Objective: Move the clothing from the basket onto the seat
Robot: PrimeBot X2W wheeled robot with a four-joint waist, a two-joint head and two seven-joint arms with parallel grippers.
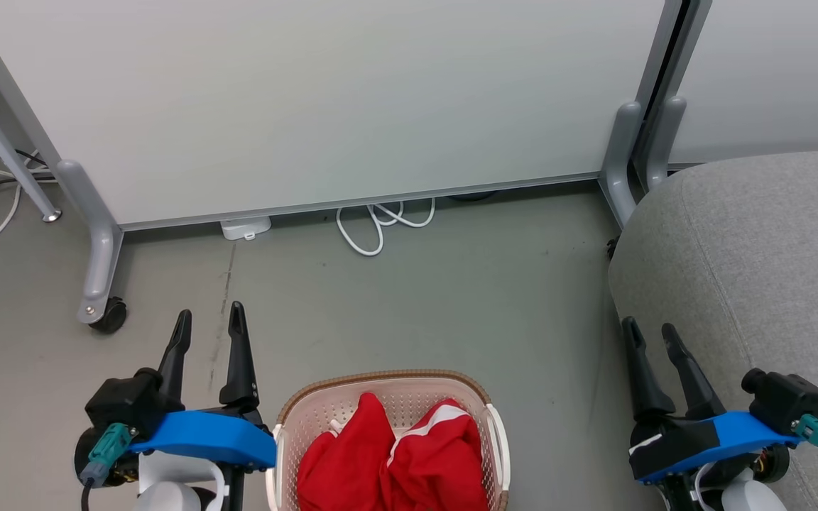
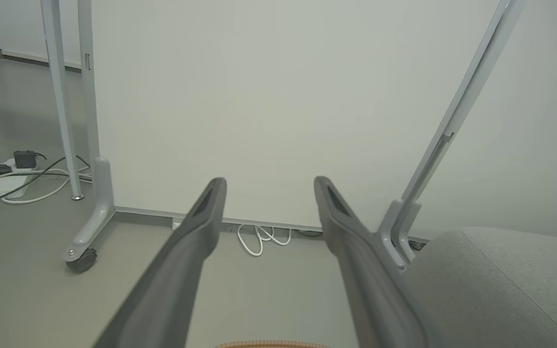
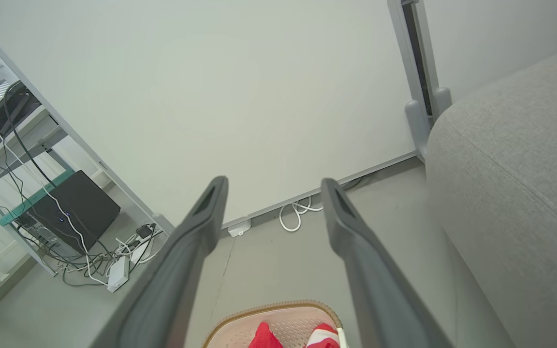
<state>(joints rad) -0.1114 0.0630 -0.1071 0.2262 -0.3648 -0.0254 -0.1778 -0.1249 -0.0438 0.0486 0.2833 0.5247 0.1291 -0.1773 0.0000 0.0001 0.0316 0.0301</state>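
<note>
Grey-green flooring [image 1: 451,298] carries every item shown. Nearest the robot, one basket [image 1: 388,374] stands on it between the two arms, brown rim uppermost. Inside it lies the clothing [image 1: 388,468], two garments side by side and touching: one plain red garment [image 1: 345,461] on the left, one red garment with white stripes [image 1: 437,443] on the right. Both lie within the basket walls, well apart from the seat [image 1: 757,241].

The left gripper [image 1: 210,310] is just beside the basket's left handle, its two dark fingers spread with only floor between them. The right gripper [image 1: 649,325], farther from the basket, stands close to the seat's rounded front edge; its two fingers are likewise parted and hold nothing.

The one grey seat occupies the right side. Beyond stand two white partition panels [image 1: 345,99] on grey legs, with two black casters [image 1: 109,316]. One white cable coil [image 1: 380,220] and one white adapter [image 1: 246,227] lie at the panel's lower edge.
</note>
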